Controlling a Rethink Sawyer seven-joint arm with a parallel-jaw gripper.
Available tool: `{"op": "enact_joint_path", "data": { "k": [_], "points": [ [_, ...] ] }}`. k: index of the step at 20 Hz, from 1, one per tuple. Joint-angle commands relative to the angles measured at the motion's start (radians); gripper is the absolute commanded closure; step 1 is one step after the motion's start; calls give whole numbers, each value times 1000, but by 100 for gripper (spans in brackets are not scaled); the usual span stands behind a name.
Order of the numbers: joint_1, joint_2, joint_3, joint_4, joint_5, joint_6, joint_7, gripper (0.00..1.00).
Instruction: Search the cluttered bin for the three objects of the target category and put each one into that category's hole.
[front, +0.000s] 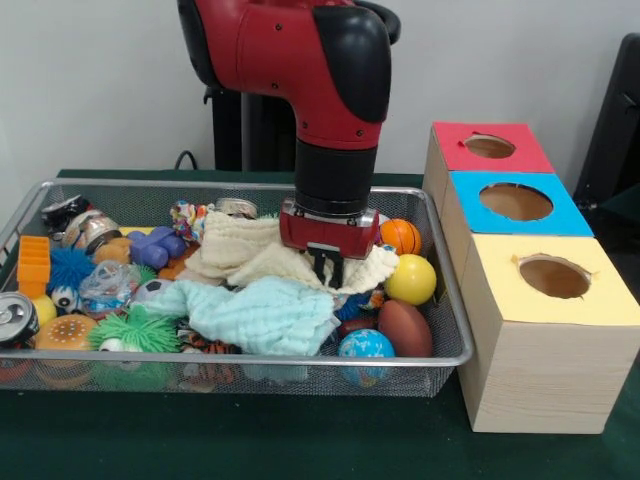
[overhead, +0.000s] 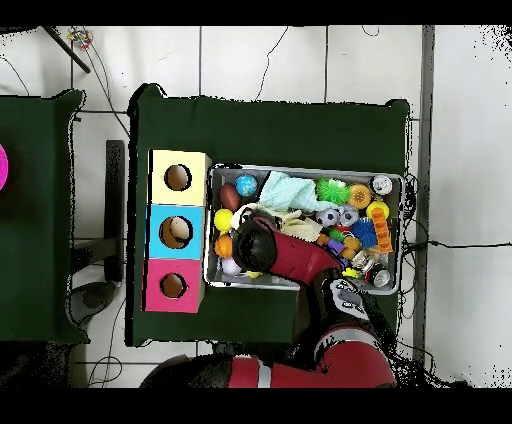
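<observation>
My fingers (front: 325, 268) are down in the bin (front: 452, 352), pressed into the cream cloth (front: 245, 255) near its middle; whether they are open or closed on it I cannot tell, since the cloth folds hide the tips. A pale blue cloth (front: 262, 315) lies just in front. To my fingers' side sit a yellow ball (front: 411, 279), a basketball (front: 401, 236) and a brown football (front: 404, 328). The hole (front: 490, 147) in the red box top stands outside the bin, on the desk (front: 300, 440), farthest back of the three boxes.
</observation>
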Motion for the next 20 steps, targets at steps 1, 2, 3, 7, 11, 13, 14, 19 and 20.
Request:
{"op": "enact_joint_path", "data": {
  "k": [1, 2, 3, 7, 11, 13, 14, 19, 20],
  "points": [
    [36, 92, 121, 66, 82, 7, 265, 100],
    [41, 92, 120, 64, 90, 8, 268, 100],
    [44, 91, 121, 63, 98, 10, 270, 100],
    [57, 81, 115, 62, 129, 29, 276, 100],
    [80, 72, 100, 60, 164, 43, 280, 100],
    [96, 75, 90, 54, 186, 41, 282, 100],
    [99, 79, 91, 51, 193, 37, 283, 100],
    [114, 92, 95, 40, 230, 20, 281, 100],
    [115, 95, 94, 37, 233, 18, 278, 100]
  ]
}}
